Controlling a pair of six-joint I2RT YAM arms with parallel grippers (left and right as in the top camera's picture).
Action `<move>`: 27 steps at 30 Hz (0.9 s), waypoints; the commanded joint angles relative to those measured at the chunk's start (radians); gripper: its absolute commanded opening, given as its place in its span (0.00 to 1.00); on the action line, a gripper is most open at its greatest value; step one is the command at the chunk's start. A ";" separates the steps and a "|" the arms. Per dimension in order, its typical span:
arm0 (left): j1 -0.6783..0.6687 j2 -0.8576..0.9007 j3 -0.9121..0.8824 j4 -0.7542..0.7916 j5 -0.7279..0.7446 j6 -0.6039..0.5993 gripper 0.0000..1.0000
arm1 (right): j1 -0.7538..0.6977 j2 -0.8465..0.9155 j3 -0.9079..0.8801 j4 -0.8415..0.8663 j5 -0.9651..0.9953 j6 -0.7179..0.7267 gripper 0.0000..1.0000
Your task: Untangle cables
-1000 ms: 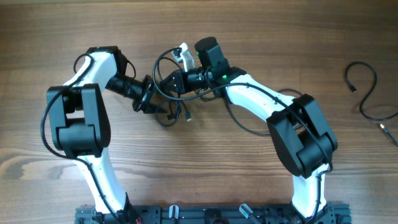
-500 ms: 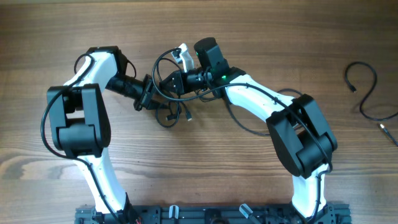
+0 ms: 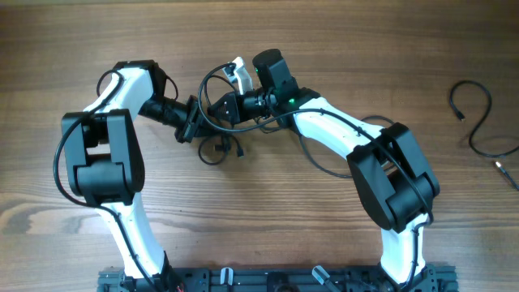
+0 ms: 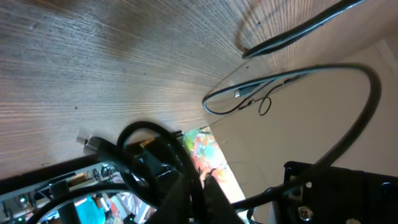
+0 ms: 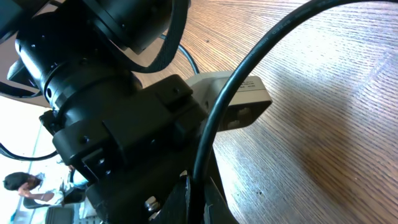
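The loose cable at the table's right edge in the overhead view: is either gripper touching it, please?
No; the cable lies alone on the table, while the left gripper and right gripper meet at the tangle mid-table.

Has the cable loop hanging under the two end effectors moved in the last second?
Yes. The loop has shifted slightly left, away from the stray cable lying still at far right.

The left hand (image 3: 195, 126) and right hand (image 3: 224, 109) meet over a tangle of black cables (image 3: 217, 151) on the wooden worktop (image 3: 268, 231) — another cable (image 3: 480, 122) lies well apart, far right.
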 commanded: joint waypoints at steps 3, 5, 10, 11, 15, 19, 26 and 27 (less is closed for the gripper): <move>0.002 0.006 0.000 0.023 -0.071 -0.002 0.04 | -0.004 -0.023 0.003 0.029 -0.029 -0.018 0.04; 0.003 0.006 0.000 0.055 -0.141 -0.002 0.04 | -0.016 -0.023 0.003 0.029 -0.069 -0.018 0.04; 0.014 0.006 0.000 0.142 -0.290 -0.002 0.04 | -0.053 -0.023 0.003 0.052 -0.230 -0.018 0.04; 0.018 0.006 0.000 0.158 -0.308 -0.002 0.04 | -0.061 -0.023 0.003 0.058 -0.244 -0.017 0.04; 0.036 0.006 0.000 0.224 -0.391 -0.002 0.04 | -0.094 -0.039 0.003 0.058 -0.244 0.020 0.04; 0.052 0.006 0.000 0.243 -0.512 -0.002 0.04 | -0.112 -0.087 0.003 0.058 -0.233 0.032 0.05; 0.062 0.006 0.000 0.270 -0.567 -0.002 0.04 | -0.112 -0.220 0.003 0.019 -0.092 0.032 0.04; 0.062 0.006 0.000 0.270 -0.571 -0.002 0.04 | -0.112 -0.245 0.003 0.008 -0.073 0.030 0.04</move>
